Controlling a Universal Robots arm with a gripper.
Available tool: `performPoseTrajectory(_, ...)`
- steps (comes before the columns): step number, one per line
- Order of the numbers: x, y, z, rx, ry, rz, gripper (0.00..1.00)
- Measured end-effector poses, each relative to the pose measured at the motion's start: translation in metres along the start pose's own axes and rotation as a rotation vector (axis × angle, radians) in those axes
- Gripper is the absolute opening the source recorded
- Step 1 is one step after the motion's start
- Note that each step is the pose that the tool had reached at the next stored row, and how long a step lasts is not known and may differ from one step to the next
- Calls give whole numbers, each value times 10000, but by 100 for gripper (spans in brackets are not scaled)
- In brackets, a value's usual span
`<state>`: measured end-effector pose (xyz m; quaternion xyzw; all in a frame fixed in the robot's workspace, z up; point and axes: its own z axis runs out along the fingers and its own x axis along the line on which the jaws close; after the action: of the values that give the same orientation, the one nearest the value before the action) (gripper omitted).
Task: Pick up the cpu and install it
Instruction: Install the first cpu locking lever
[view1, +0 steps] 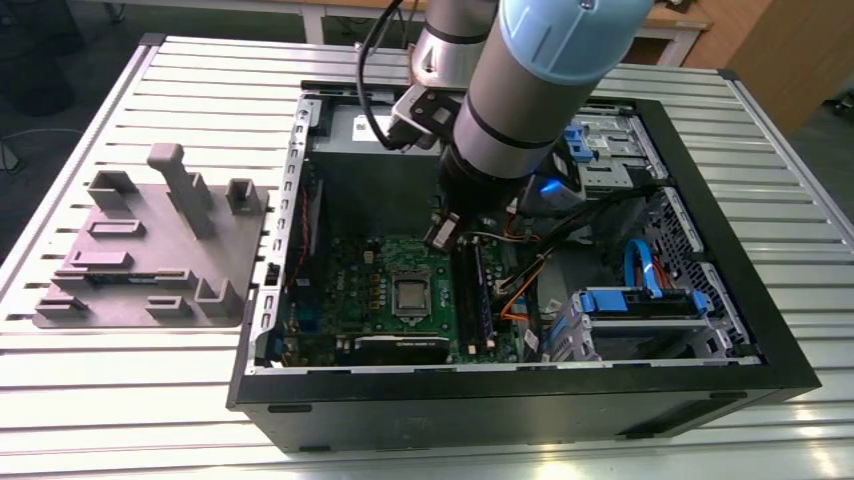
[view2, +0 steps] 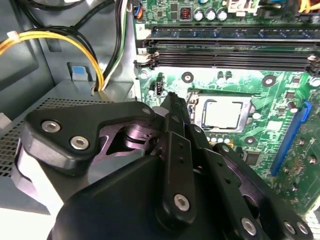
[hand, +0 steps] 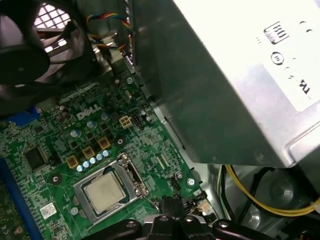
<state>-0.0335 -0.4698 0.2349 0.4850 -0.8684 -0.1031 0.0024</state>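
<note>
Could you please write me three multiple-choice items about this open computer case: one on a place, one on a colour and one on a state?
1. Where does the small silvery square cpu lie?
A. on the grey moulded tray outside the case
B. in the metal socket frame of the large motherboard
C. on the power supply

2. What colour is the motherboard?
A. green
B. red
C. white

3. How does the black gripper stand to the cpu?
A. clamped on it
B. pressing on it
C. apart from it, over the board

Answers:
1 B: the chip sits inside the frame in both wrist views.
2 A: its bare surface is green.
3 C: board shows between them in the exterior view.
</note>
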Motion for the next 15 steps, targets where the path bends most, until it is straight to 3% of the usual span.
performPoseTrajectory(8,82,-27,-12,104,-29,-316,11)
performPoseTrajectory(15,100,-36,-16,109,-26,-364,11)
